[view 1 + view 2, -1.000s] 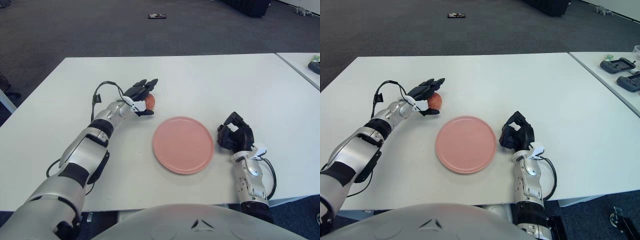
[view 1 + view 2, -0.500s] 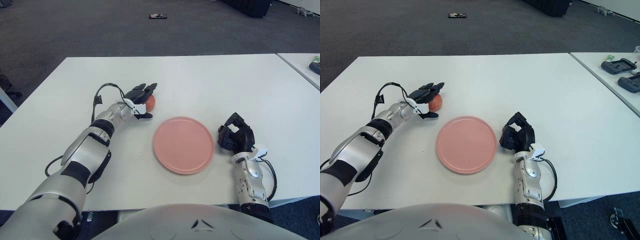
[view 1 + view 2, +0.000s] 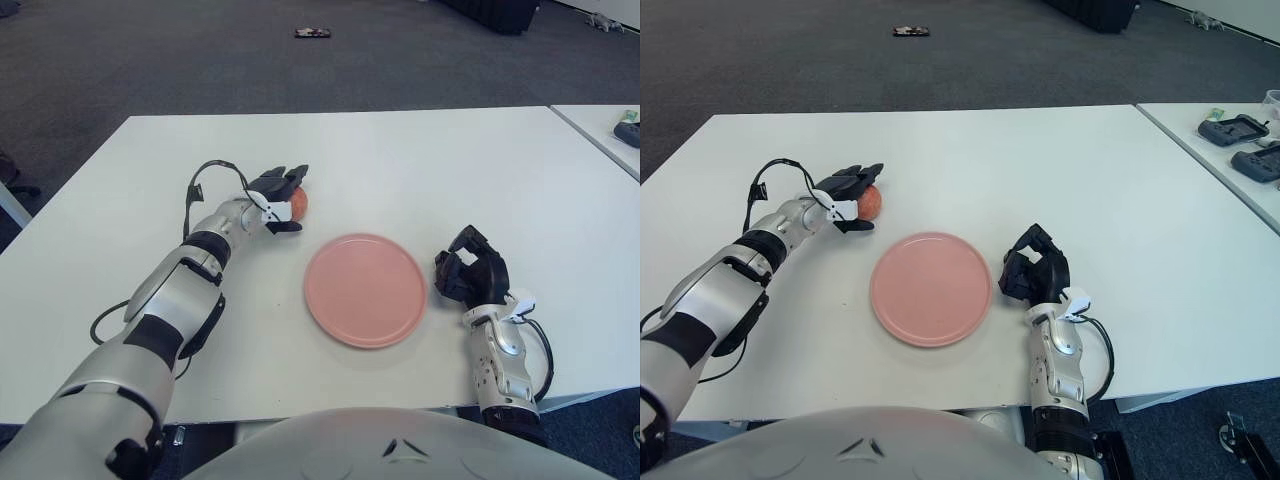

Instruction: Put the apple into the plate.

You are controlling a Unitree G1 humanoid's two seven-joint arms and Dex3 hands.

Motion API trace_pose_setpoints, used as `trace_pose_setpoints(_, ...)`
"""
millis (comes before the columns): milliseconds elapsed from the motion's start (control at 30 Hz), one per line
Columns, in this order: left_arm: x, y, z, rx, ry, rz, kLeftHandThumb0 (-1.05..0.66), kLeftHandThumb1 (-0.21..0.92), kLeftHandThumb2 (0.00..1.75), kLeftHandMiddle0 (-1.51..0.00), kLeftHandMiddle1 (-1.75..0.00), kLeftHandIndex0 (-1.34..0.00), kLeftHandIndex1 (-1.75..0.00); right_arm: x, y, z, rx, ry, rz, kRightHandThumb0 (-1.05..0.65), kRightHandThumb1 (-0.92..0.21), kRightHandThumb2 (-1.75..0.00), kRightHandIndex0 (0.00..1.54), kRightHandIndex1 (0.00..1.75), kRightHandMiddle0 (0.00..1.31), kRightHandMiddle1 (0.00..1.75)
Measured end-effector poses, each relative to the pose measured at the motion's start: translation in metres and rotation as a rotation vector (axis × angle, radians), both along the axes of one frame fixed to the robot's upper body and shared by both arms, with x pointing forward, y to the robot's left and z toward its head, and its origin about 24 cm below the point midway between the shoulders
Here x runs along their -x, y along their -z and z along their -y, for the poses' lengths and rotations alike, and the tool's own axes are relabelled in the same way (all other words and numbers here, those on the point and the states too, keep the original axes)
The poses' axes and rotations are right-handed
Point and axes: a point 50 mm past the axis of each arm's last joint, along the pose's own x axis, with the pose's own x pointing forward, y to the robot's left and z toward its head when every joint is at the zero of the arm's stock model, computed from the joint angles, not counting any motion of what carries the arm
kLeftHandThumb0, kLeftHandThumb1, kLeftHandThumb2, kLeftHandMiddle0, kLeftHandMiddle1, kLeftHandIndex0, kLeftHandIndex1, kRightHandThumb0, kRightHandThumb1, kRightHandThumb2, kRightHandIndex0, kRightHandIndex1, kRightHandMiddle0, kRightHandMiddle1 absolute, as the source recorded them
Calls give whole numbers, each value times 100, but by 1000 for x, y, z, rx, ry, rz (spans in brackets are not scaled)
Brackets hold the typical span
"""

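Observation:
A red apple (image 3: 298,204) rests on the white table (image 3: 420,170), up and to the left of the pink plate (image 3: 366,290). My left hand (image 3: 279,198) reaches it from the left. Its dark fingers (image 3: 283,180) lie stretched over the apple's top and its thumb sits at the near side; they cup the apple loosely and are not closed tight. The apple is partly hidden by the fingers. My right hand (image 3: 470,272) rests on the table just right of the plate, fingers curled and holding nothing. The plate is empty.
A second table at the right carries dark handheld devices (image 3: 1237,130). A small dark object (image 3: 314,33) lies on the carpet far behind the table. The table's front edge is close to my body.
My left hand has sunk lower and drawn slightly left, its fingers settling closer onto the apple. The apple, plate and right hand have stayed put.

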Motion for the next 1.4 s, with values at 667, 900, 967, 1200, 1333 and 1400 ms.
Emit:
trace_pose_setpoints(667, -1, -1, 3, -33, 31, -54, -98, 51, 82, 0, 0, 0, 0, 1, 1, 1, -3, 0, -15, -55, -17, -151, 131, 175, 74, 175)
trace_pose_setpoints(900, -1, -1, 7, -84, 70, -53, -98, 58, 79, 0, 0, 0, 0, 1, 0, 1, -3, 1, -15, -55, -17, -151, 132, 175, 74, 175)
trace_pose_setpoints(967, -1, -1, 7, -95, 77, -52, -98, 59, 79, 0, 0, 0, 0, 1, 0, 1, -2, 0, -14, -55, -17, -151, 132, 175, 74, 175)
trace_pose_setpoints(1200, -1, 0, 7, -125, 92, -50, -89, 57, 83, -1, -21, 0, -28, 1, 0, 1, -6, -1, -10, -54, -18, -150, 131, 175, 73, 175)
trace_pose_setpoints(1333, -1, 0, 7, -145, 103, -44, -85, 52, 87, 0, -70, 0, -77, 1, 0, 1, -9, -1, -11, -54, -18, -150, 130, 175, 73, 175)
trace_pose_setpoints(1400, -1, 0, 7, -152, 105, -36, -74, 42, 102, 0, -111, 0, -121, 1, 0, 1, -10, -1, -12, -54, -18, -149, 130, 175, 73, 175)
